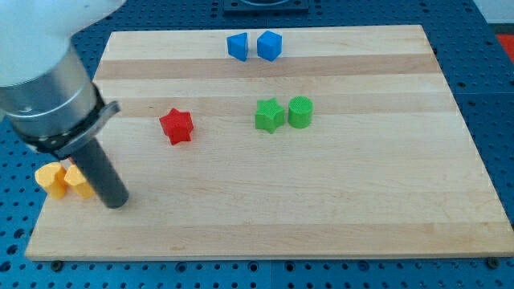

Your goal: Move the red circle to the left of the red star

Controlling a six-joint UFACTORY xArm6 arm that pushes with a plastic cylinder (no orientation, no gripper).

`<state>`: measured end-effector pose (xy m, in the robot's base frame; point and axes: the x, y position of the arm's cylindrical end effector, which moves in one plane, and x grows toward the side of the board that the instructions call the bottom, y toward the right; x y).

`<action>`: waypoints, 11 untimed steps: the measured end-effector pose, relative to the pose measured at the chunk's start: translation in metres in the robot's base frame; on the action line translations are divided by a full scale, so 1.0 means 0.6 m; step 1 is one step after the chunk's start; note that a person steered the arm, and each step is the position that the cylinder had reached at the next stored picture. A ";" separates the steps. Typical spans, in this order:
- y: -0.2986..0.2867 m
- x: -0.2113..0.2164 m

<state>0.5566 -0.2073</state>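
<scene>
Nearest me, my tip [115, 202] rests on the wooden board [321, 209]; it is a bare rod with nothing to open or close. I cannot find the red circle. The red star [176, 126] lies flat, up and to the view's right of the tip, well apart, with no long axis. Two yellow blocks [64, 181] sit just left of the tip.
</scene>
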 end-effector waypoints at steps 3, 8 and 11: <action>-0.109 0.008; -0.054 -0.174; 0.181 -0.172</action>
